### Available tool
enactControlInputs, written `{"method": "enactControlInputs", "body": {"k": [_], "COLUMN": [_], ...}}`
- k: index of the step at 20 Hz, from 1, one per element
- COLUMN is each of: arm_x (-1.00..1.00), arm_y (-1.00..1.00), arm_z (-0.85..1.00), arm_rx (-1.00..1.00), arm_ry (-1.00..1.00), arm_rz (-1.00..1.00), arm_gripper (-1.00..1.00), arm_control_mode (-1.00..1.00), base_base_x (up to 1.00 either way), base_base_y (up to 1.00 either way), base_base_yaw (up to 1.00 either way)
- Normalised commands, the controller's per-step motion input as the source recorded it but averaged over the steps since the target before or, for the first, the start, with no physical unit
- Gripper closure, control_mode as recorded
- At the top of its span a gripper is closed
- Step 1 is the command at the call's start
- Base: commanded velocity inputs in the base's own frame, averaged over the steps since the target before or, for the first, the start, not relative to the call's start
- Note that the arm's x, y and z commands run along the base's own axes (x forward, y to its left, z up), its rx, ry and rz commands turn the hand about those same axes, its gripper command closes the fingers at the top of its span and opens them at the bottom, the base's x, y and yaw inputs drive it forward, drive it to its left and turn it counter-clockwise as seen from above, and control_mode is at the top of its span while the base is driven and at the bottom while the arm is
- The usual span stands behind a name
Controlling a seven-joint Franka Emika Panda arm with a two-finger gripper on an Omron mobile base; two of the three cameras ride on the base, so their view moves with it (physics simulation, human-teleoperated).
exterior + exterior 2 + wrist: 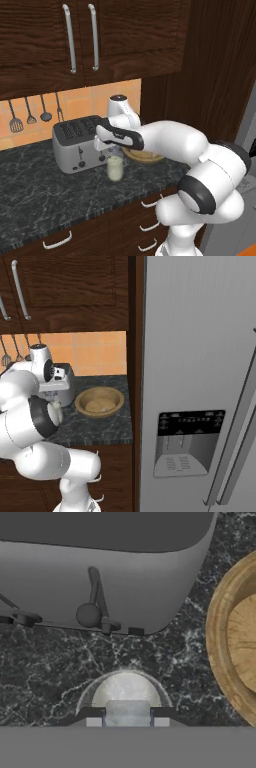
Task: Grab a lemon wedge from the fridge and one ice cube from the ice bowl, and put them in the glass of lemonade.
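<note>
Here the tool (127,714) hangs over one glass (115,168), gripping a pale cube. One toaster (80,144) stands just behind on the counter (35,195), one bowl (99,401) beside.

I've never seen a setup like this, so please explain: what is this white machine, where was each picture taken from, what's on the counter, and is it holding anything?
It's a white robot arm in a computer-drawn kitchen. Two pictures come from cameras behind it, one to its left and one to its right. The third looks down from its hand. On the dark counter stand a toaster, a glass of lemonade and a wooden bowl. A grey fridge stands to the right. The gripper hangs over the glass, pinching a small pale block, apparently an ice cube.
</note>
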Motion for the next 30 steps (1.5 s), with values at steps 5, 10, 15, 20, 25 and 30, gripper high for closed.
{"method": "enactControlInputs", "body": {"k": [5,10,15,20,25,30], "arm_x": [0.07,-0.19,-0.07,0.0,0.0,0.0], "arm_y": [0.0,0.01,0.0,0.0,0.0,0.0], "arm_z": [-0.1,0.01,0.0,0.0,0.0,0.0], "arm_rx": [0.0,0.0,0.0,0.0,0.0,0.0], "arm_ry": [-0.02,-0.1,-0.07,0.0,0.0,0.0], "arm_rz": [0.0,0.0,0.0,0.0,0.0,0.0], "arm_gripper": [1.0,1.0,1.0,1.0,-1.0,-1.0], "arm_control_mode": [-1.0,-1.0,-1.0,-1.0,-1.0,-1.0], "base_base_x": [0.0,0.0,0.0,0.0,0.0,0.0], "base_base_y": [0.0,0.0,0.0,0.0,0.0,0.0], "base_base_yaw": [0.0,0.0,0.0,0.0,0.0,0.0]}}
